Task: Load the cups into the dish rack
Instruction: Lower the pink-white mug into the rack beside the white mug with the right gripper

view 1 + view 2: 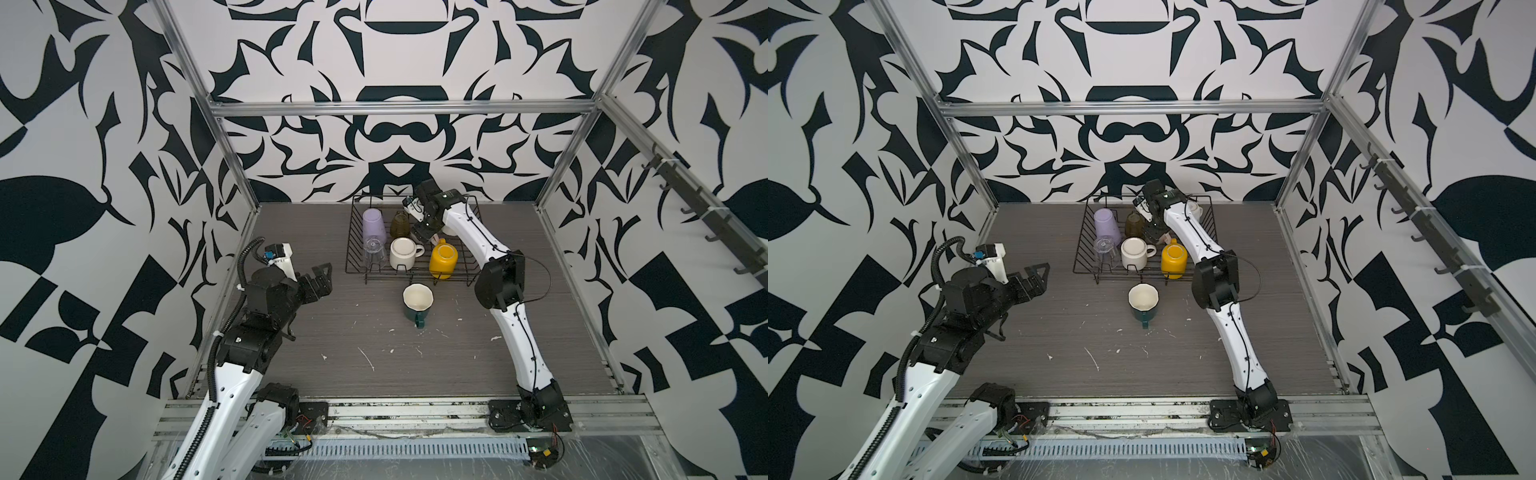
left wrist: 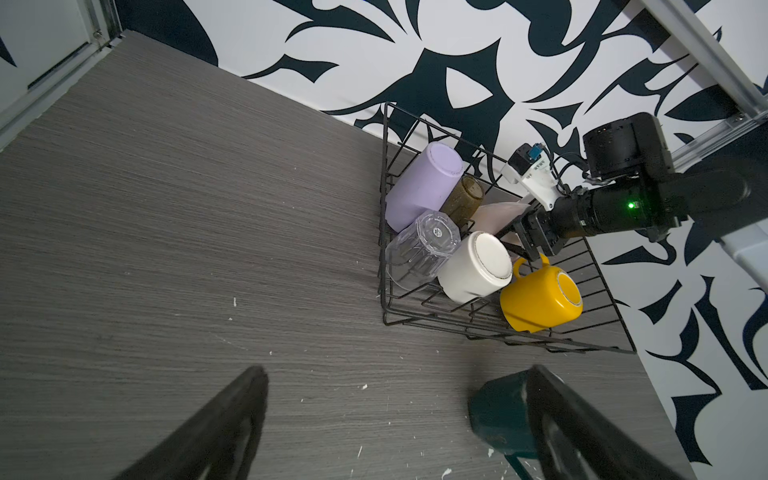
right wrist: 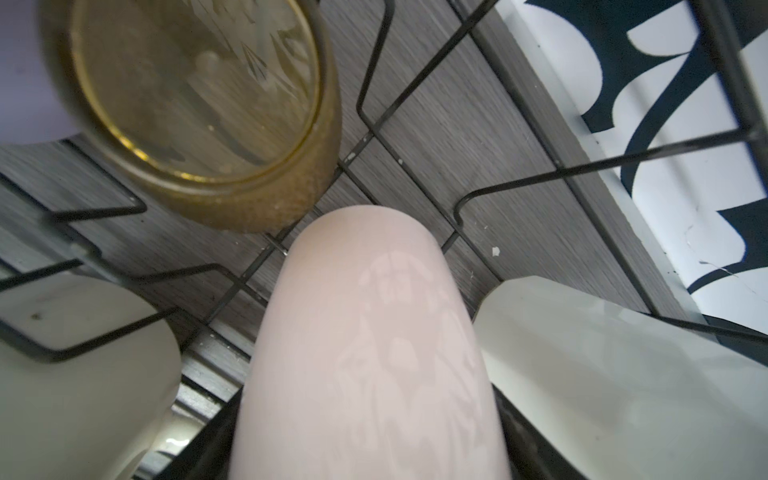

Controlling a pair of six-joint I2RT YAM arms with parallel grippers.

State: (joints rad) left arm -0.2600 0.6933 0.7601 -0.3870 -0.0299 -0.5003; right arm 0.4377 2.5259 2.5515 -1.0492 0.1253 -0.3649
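Observation:
The black wire dish rack (image 1: pixel 353 232) (image 1: pixel 1084 237) stands at the back of the table. Upside down in it are a lilac tumbler (image 1: pixel 372 224), an olive glass (image 1: pixel 400 224), a clear glass (image 1: pixel 374 251), a cream mug (image 1: pixel 403 253) and a yellow mug (image 1: pixel 443 259). My right gripper (image 1: pixel 430 237) reaches into the rack, shut on a pale pink cup (image 3: pixel 365 353) (image 2: pixel 496 214), beside a white faceted mug (image 3: pixel 602 374). A dark green mug (image 1: pixel 417 303) (image 2: pixel 498 411) stands upright on the table before the rack. My left gripper (image 1: pixel 320 278) (image 2: pixel 397 374) hangs open and empty to its left.
Metal frame posts (image 1: pixel 232 158) and patterned walls close in the grey table (image 1: pixel 332 340) on three sides. The right forearm (image 1: pixel 473 237) lies over the rack's right half. White flecks dot the table's front part.

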